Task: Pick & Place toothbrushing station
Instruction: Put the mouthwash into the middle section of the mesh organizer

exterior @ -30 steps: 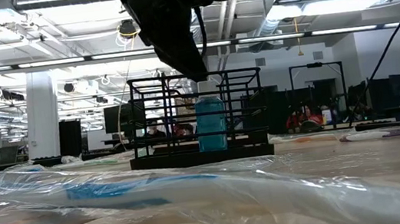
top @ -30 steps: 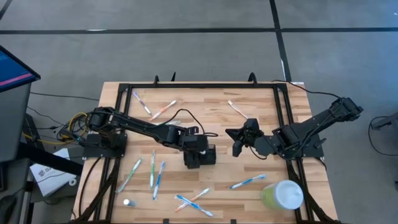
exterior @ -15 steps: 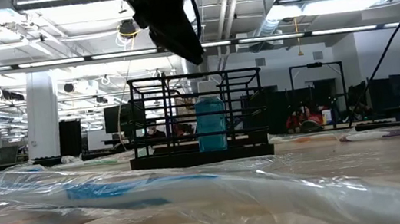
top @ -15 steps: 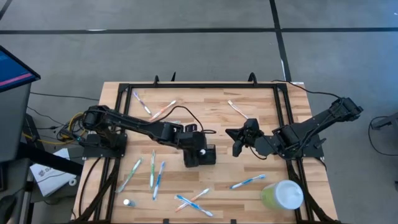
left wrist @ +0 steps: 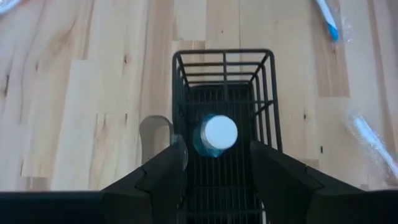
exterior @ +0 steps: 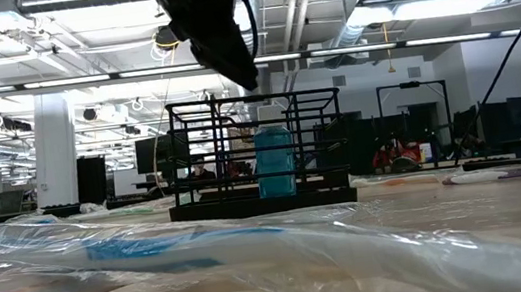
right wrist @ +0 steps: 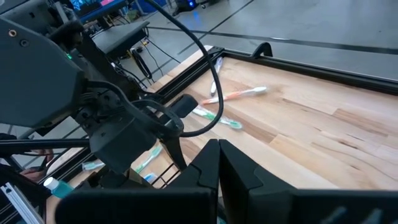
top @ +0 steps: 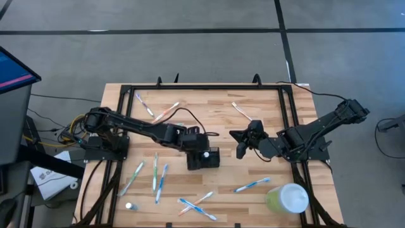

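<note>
The toothbrushing station [top: 205, 158] is a small black wire holder standing on its base at the middle of the table. A blue bottle with a white cap [left wrist: 219, 132] stands upright inside it and also shows in the low view [exterior: 275, 161]. My left gripper [left wrist: 217, 149] is open and hangs above the holder's top [exterior: 249, 97], one finger over each long side, touching nothing. My right gripper [top: 242, 147] is shut and empty, a little to the right of the holder.
Several wrapped toothbrushes lie about the table, such as a pair left of the holder [top: 158, 174], some near the front edge [top: 196, 204] and one at the far side [top: 166, 112]. A pale green cup with a white lid [top: 288, 199] stands front right. Black rails [top: 202, 87] frame the table.
My left gripper has risen from just above the bottle's cap and drawn back a little toward the table's left edge. The white cap, covered by the gripper before, now shows from above. The holder and bottle have stayed in place.
</note>
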Tool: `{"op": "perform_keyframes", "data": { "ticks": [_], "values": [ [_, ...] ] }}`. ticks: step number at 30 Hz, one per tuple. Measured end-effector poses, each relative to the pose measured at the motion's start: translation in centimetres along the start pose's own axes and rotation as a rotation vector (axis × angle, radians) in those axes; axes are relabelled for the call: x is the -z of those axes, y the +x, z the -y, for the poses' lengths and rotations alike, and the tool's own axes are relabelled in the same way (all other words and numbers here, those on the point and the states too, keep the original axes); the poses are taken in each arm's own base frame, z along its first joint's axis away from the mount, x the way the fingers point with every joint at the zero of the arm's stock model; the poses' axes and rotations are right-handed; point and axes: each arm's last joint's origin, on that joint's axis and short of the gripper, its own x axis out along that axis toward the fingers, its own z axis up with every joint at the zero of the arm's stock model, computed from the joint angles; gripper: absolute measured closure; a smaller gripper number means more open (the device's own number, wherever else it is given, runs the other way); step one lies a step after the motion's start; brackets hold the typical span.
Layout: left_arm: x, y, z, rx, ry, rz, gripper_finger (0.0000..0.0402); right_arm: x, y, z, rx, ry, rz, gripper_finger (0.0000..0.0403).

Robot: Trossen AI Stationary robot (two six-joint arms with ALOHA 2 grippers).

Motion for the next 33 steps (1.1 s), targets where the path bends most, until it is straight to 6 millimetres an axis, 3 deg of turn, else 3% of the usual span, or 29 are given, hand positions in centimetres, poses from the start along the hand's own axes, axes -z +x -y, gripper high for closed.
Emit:
{"op": "perform_keyframes", "data": {
  "ticks": [13, 21, 33],
  "values": [
    [0.1, -5.4, -0.8, 0.01, -0.081, 0.055, 0.022, -0.1, 0.1, 0.0, 0.0, 0.002, 0.007, 0.0403],
    [0.6, -6.8, -0.2, 0.047, -0.061, 0.05, 0.022, -0.3, 0.2, 0.0, -0.008, 0.007, 0.008, 0.0403],
    [2.5, -7.5, 3.0, 0.092, -0.071, -0.067, 0.022, -0.3, 0.1, -0.3, -0.037, 0.018, 0.003, 0.0403]
  ]
}}
